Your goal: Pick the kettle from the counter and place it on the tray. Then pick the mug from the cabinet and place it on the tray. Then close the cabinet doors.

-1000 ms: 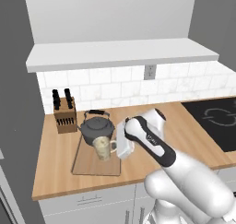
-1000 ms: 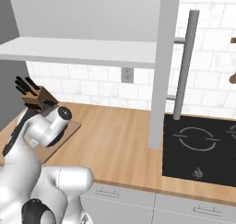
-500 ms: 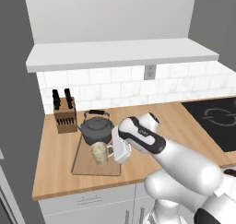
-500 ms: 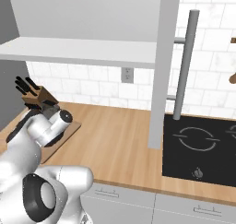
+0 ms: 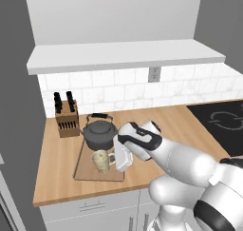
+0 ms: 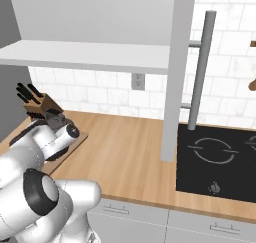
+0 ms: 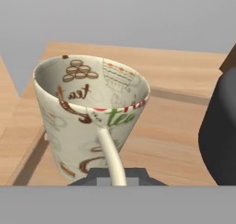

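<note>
White tiled backsplash (image 5: 118,90) with a wall socket (image 5: 153,74) faces me. Wooden knife block (image 5: 66,122) stands at left, black induction hob (image 6: 220,159) at right, white drawers (image 6: 140,222) below.

You see the mug (image 7: 90,117) upright and close, its handle pointing toward you, standing over the tray (image 7: 175,140), with the dark kettle (image 7: 221,126) at the right edge.
</note>
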Tool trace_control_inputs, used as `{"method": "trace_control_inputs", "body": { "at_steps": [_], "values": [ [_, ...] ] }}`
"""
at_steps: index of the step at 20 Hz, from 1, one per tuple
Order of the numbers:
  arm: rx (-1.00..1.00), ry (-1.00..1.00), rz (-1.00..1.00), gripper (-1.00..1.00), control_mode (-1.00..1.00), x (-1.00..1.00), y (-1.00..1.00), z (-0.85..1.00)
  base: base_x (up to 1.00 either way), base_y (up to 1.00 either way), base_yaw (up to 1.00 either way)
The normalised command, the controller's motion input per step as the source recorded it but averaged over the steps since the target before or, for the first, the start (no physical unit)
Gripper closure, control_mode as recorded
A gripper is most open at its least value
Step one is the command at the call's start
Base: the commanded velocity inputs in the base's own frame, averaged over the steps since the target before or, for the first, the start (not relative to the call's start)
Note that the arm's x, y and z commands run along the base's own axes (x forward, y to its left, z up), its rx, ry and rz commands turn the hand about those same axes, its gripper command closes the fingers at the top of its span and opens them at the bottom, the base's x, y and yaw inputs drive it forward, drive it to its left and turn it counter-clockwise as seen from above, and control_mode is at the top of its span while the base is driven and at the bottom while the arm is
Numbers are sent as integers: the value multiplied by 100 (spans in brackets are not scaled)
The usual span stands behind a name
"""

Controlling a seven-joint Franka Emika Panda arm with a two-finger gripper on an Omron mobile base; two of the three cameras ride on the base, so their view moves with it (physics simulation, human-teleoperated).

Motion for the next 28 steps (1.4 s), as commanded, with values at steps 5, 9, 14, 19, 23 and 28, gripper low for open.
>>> {"method": "trace_control_inputs", "body": {
  "at_steps": [5, 9, 14, 19, 23, 28],
  "values": [
    [0, -5, 0, 100, -100, 10, 0, -8, 0, 0, 0],
    [0, -11, 0, 100, -100, 11, 0, -4, 0, 0, 0],
    [0, -8, 0, 100, -100, 10, 0, -13, 0, 0, 0],
    [0, -1, 0, 100, -100, 10, 0, -21, 0, 0, 0],
    [0, 0, 0, 100, -100, 4, 0, -17, 0, 0, 0],
    [0, 0, 0, -100, -100, -2, -9, -5, 0, 0, 0]
  ]
}}
